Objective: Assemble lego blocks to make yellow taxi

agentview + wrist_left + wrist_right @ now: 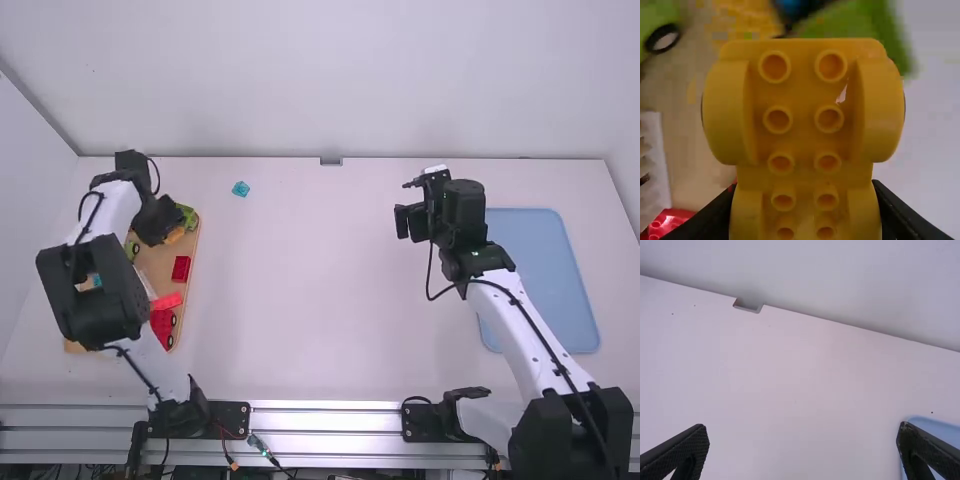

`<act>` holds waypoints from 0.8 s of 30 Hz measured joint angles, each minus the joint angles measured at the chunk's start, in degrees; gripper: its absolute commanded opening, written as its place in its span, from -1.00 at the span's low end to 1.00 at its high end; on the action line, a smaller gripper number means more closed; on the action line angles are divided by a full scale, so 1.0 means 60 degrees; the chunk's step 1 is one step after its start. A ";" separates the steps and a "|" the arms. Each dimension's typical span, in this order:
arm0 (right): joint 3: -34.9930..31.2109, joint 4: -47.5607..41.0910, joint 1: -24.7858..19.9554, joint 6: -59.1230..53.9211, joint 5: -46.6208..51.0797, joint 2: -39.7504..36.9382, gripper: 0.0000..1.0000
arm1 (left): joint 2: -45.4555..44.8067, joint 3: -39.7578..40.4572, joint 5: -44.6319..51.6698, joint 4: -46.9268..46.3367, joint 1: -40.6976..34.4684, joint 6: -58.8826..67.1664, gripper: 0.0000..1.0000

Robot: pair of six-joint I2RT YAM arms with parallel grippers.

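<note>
Tray (156, 261) part-hidden by left arm (92, 298), red blocks (181, 269) inside. Left gripper (157, 219) over it, pinching yellow block (804, 115); right gripper (412, 222) well right, spread.

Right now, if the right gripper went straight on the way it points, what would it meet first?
Probably the white tabletop, which lies ahead between the spread fingertips of the right gripper. The wall rises beyond it; depth is hard to judge.

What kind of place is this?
Probably a robotics lab or test station: two mechanical arms stand at a white table, and one claw grips a yellow toy block.
</note>
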 measured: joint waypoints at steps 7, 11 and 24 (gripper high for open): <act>-0.0004 -0.0004 0.0000 -0.0022 0.0011 0.0000 0.99 | -0.1537 -0.0911 0.0259 0.0637 -0.3523 0.4062 -0.54; -0.0004 0.0018 0.0000 0.0004 0.0004 0.0000 0.98 | -0.1545 -0.1526 0.0914 0.0000 -0.5614 0.7326 -0.42; -0.0004 -0.0204 0.0000 -0.0018 -0.0025 0.0000 0.99 | -0.1545 -0.3821 0.0947 0.1887 -0.8422 1.2448 -0.39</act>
